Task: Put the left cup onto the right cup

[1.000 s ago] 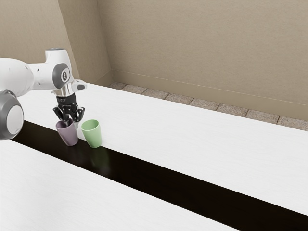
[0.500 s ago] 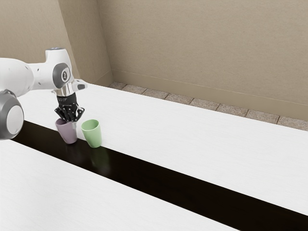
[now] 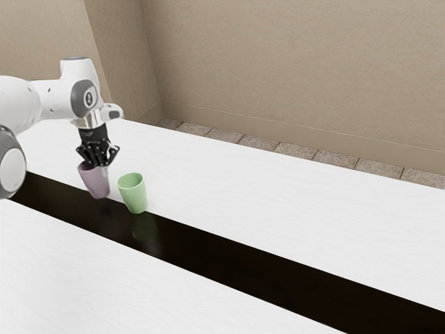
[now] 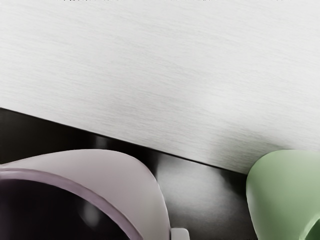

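Note:
My black gripper (image 3: pixel 94 161) is shut on the rim of the purple cup (image 3: pixel 94 181), which hangs a little above the dark strip of the table, slightly tilted. The green cup (image 3: pixel 132 193) stands upright on the table just to the exterior view's right of the purple one, apart from it. In the wrist view the purple cup (image 4: pixel 85 185) looms large right under my hand, and the green cup (image 4: pixel 282 192) sits beside it.
The white table (image 3: pixel 278 188) has a black strip (image 3: pixel 229 261) running across it under both cups. A beige wall and a stone-tiled floor edge (image 3: pixel 313 153) lie behind. The table stretches open toward the exterior view's right.
My gripper has risen with the purple cup, lifting it off the table and shifting slightly to the exterior view's left. The green cup has stayed put.

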Controlling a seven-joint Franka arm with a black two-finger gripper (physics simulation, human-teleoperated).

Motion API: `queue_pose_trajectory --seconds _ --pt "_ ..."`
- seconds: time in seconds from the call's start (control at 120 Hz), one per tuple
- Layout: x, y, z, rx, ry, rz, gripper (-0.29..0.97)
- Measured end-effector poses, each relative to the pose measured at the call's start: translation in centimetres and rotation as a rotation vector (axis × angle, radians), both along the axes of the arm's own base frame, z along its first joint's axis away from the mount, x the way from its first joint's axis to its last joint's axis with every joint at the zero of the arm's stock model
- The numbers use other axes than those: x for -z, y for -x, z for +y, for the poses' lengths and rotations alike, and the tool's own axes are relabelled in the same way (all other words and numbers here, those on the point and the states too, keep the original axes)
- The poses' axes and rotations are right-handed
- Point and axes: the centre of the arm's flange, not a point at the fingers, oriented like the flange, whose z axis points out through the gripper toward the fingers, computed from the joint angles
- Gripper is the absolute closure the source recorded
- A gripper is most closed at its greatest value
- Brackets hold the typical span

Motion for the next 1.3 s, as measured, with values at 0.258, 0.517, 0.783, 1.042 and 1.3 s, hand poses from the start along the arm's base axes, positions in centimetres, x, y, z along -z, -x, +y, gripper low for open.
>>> queue_pose_trajectory --seconds 0.258,0.517,0.783,1.042,1.3 --pt "-2.2 0.4 -1.1 0.017 -0.016 0.002 0.79" --pt "-4.3 0.5 -2.5 0.040 -0.030 0.005 0.79" --pt "-7.1 0.4 -5.4 0.083 -0.056 0.012 0.79" --pt "-10.0 0.6 -8.3 0.128 -0.084 0.017 0.79" --pt "-12.6 1.0 -11.2 0.167 -0.113 0.025 0.79"
